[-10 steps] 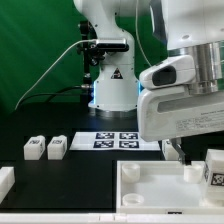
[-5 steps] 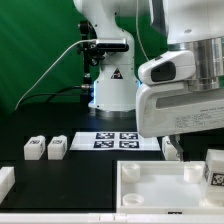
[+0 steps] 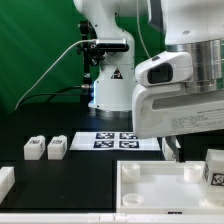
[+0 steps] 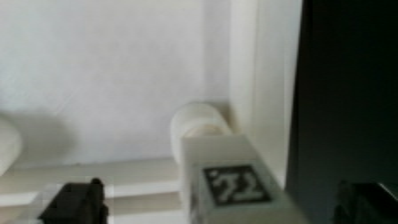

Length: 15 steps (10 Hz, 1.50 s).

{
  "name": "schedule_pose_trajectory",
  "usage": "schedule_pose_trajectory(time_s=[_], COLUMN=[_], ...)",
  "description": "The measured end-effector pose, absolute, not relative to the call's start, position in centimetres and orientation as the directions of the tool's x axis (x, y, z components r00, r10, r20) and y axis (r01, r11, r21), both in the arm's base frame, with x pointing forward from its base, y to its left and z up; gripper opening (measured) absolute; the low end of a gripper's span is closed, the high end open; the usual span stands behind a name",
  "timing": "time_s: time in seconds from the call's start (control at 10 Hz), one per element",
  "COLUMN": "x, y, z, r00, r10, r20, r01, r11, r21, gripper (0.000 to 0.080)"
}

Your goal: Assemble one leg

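In the wrist view a white leg (image 4: 222,165) with a black-and-white marker on one face stands upright on the white tray-like piece (image 4: 107,90), close to its edge. My gripper (image 4: 217,202) is open, and its dark fingertips (image 4: 71,203) stand wide apart on either side of this leg without touching it. In the exterior view the gripper (image 3: 172,150) hangs low over the far rim of the tray-like piece (image 3: 150,172), mostly hidden by the arm. Two more legs (image 3: 35,148) (image 3: 57,147) stand side by side on the black table at the exterior view's left. The leg (image 3: 213,168) between my fingertips stands at the right edge.
The marker board (image 3: 118,140) lies on the table behind the tray-like piece. A white part (image 3: 5,181) sits at the exterior view's left edge. The robot base (image 3: 108,85) stands at the back before a green curtain.
The arm has shifted slightly to the exterior view's left and a little upward. The legs and tray-like piece have not moved.
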State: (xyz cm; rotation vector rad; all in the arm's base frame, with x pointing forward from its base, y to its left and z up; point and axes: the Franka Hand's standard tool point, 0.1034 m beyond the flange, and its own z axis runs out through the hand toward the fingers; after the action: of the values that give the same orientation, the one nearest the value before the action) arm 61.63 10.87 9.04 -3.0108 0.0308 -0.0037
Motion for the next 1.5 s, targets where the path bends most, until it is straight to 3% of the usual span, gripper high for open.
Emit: schedule_pose_trajectory(time_s=[0.5,0.6,0.7,0.8,0.9,1.1,1.3,1.4,1.5], x=[62.58,62.57,62.57,62.57,62.57,62.55,62.11,62.20,62.39], y=[10.82,10.82,10.82,10.83,10.82,10.84,10.97,11.13,11.40], z=[8.71,8.71,8.70,8.70,8.70,8.68,8.61,8.58,8.54], r00=[0.995,0.995,0.995,0.995,0.995,0.988,0.777,0.512,0.373], r10=[-0.096,-0.096,-0.096,-0.096,-0.096,-0.147,-0.628,-0.853,-0.919], r20=[-0.035,-0.035,-0.035,-0.035,-0.035,-0.041,-0.043,-0.103,-0.127], r01=[-0.099,-0.099,-0.099,-0.099,-0.100,-0.152,-0.626,-0.854,-0.921], r11=[-0.987,-0.987,-0.987,-0.987,-0.987,-0.980,-0.763,-0.493,-0.351], r21=[-0.128,-0.128,-0.128,-0.128,-0.128,-0.127,-0.160,-0.168,-0.169], gripper=[0.0649,0.0535,0.0535,0.0346,0.0292,0.0292,0.0292,0.0294,0.0294])
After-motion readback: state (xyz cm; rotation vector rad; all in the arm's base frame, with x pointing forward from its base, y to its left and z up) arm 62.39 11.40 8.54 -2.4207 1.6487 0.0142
